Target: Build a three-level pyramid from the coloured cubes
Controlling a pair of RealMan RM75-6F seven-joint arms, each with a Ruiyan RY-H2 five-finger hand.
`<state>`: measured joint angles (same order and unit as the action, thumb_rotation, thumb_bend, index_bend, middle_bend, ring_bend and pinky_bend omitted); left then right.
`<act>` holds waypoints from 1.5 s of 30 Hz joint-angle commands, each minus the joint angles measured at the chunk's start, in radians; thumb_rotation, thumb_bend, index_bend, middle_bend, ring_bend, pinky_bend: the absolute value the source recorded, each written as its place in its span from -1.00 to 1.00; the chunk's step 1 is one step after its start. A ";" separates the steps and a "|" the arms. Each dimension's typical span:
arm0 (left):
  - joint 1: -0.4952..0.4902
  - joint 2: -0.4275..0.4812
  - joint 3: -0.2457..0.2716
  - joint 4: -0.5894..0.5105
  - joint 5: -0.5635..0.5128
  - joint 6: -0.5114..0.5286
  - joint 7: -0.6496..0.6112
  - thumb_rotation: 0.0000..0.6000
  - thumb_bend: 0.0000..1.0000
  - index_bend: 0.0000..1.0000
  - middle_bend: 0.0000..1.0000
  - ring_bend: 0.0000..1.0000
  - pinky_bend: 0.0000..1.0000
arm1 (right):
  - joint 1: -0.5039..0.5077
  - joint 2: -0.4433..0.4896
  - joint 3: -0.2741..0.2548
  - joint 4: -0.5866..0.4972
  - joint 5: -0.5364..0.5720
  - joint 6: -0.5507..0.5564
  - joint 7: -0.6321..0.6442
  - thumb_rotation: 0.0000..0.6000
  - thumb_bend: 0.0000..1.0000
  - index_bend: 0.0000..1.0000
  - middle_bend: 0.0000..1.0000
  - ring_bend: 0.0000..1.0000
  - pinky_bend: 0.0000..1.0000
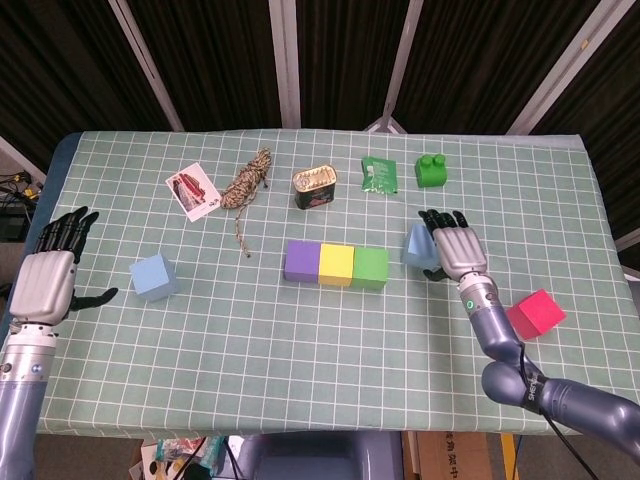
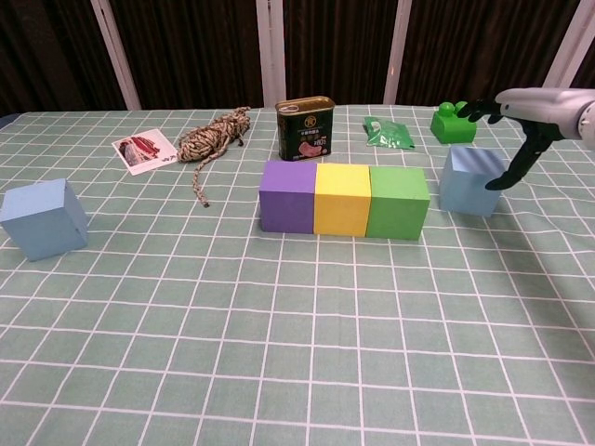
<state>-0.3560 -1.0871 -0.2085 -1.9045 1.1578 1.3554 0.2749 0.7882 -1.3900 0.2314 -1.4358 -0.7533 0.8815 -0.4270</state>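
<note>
A purple cube (image 1: 301, 260), a yellow cube (image 1: 336, 264) and a green cube (image 1: 371, 267) stand in one touching row at mid table. Just right of the row stands a light blue cube (image 2: 468, 180). My right hand (image 1: 455, 246) hovers over this cube's right side with fingers spread; in the chest view the right hand (image 2: 528, 111) has its thumb hanging by the cube's right face, nothing gripped. A second light blue cube (image 1: 153, 276) sits at the left. My left hand (image 1: 48, 279) stays open left of it. A pink-red cube (image 1: 535, 312) lies at the right.
Along the back lie a photo card (image 1: 192, 190), a coil of twine (image 1: 246, 185), an opened tin can (image 1: 315, 186), a green packet (image 1: 380, 174) and a green toy block (image 1: 431, 171). The table edge (image 1: 300, 432) runs close in front.
</note>
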 commanded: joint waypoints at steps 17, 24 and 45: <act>-0.004 -0.006 -0.003 0.012 -0.020 -0.007 0.004 1.00 -0.84 -1.00 -1.00 -1.00 -0.88 | 0.049 -0.096 0.013 0.193 0.079 -0.023 -0.011 1.00 -0.54 -1.00 -0.76 -0.75 -1.00; -0.006 -0.008 0.000 0.015 -0.022 -0.012 0.006 1.00 -0.84 -1.00 -1.00 -1.00 -0.88 | 0.048 -0.097 0.013 0.235 0.096 -0.026 -0.019 1.00 -0.54 -1.00 -0.76 -0.75 -1.00; -0.007 -0.010 0.003 0.019 -0.026 -0.016 0.007 1.00 -0.84 -1.00 -1.00 -1.00 -0.88 | 0.043 -0.098 0.008 0.264 -0.039 -0.134 0.126 1.00 -0.54 -0.98 -0.54 -0.72 -1.00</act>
<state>-0.3625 -1.0968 -0.2058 -1.8860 1.1316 1.3397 0.2817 0.8291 -1.4817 0.2405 -1.1816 -0.7823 0.7551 -0.3102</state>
